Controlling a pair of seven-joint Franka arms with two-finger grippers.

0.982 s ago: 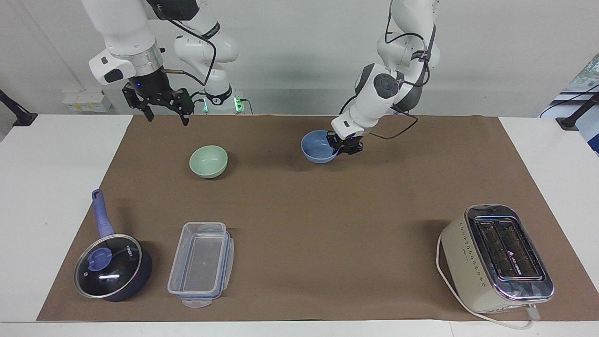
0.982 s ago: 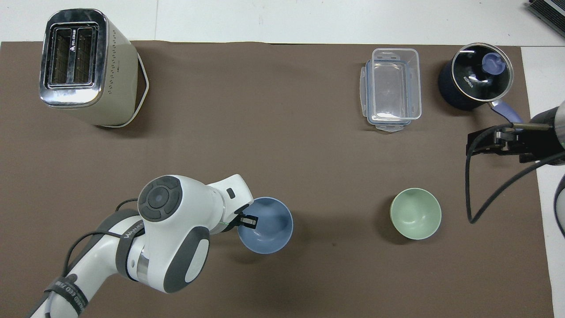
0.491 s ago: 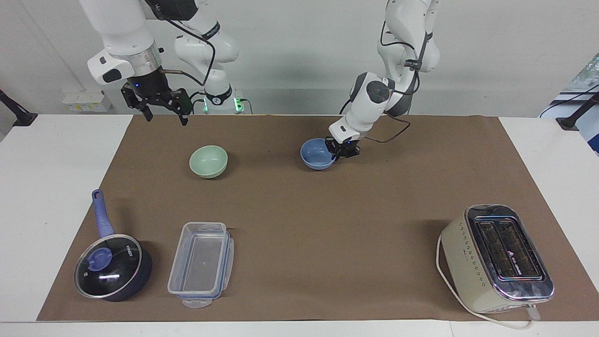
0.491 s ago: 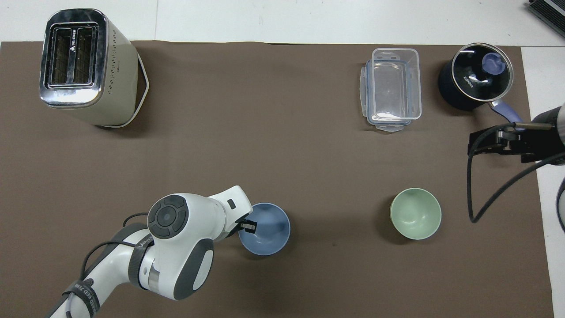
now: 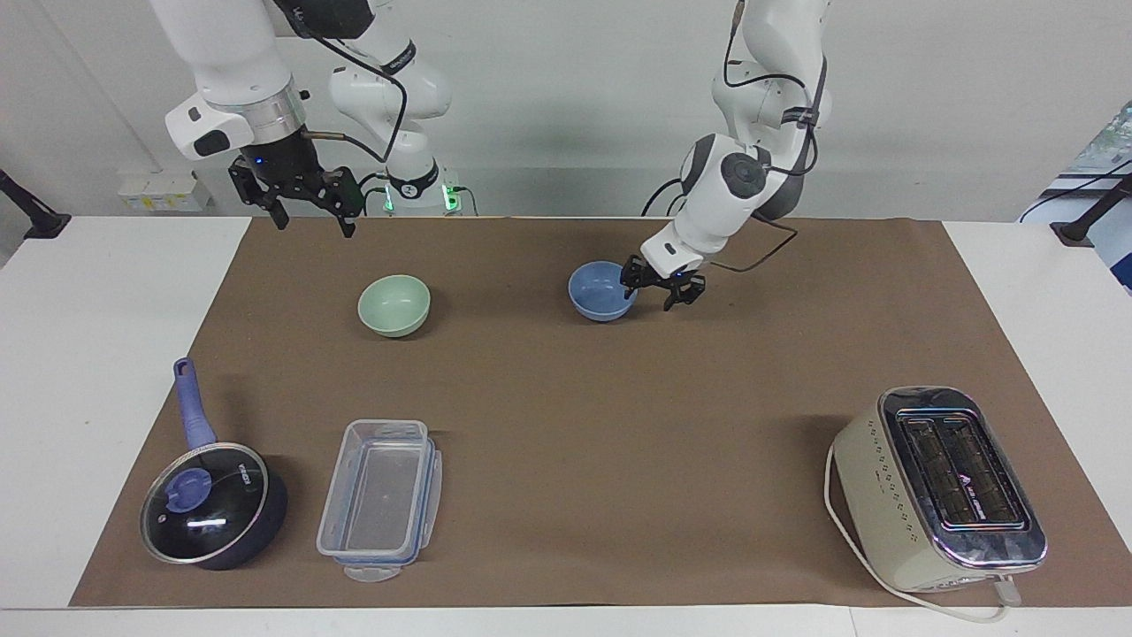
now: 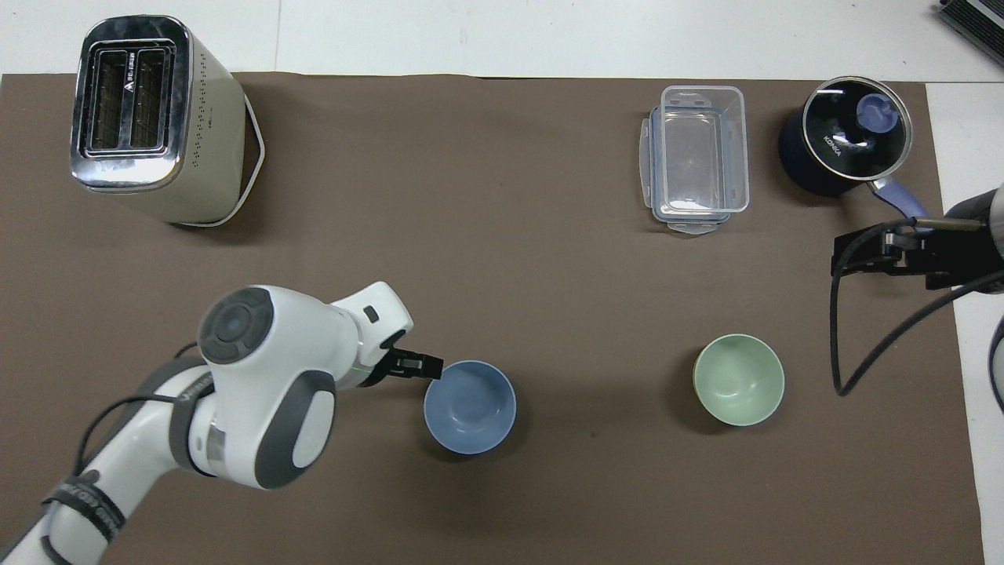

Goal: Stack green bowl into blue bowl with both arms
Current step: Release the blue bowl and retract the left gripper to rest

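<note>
The blue bowl (image 5: 602, 290) (image 6: 470, 406) stands upright on the brown mat, about midway between the two arms. My left gripper (image 5: 661, 294) (image 6: 427, 366) hangs low just beside the bowl's rim, toward the left arm's end, open and holding nothing. The green bowl (image 5: 394, 305) (image 6: 738, 380) sits upright on the mat toward the right arm's end, with nothing touching it. My right gripper (image 5: 316, 223) (image 6: 851, 255) waits raised over the mat's edge at the right arm's end, open and empty.
A cream toaster (image 5: 937, 487) (image 6: 149, 118) stands far from the robots at the left arm's end. A clear plastic container (image 5: 380, 500) (image 6: 698, 157) and a dark lidded saucepan (image 5: 212, 504) (image 6: 843, 145) lie far from the robots at the right arm's end.
My left gripper set the blue bowl down flat, opened, let it go and drew back toward the left arm's end. The right arm and green bowl stayed put.
</note>
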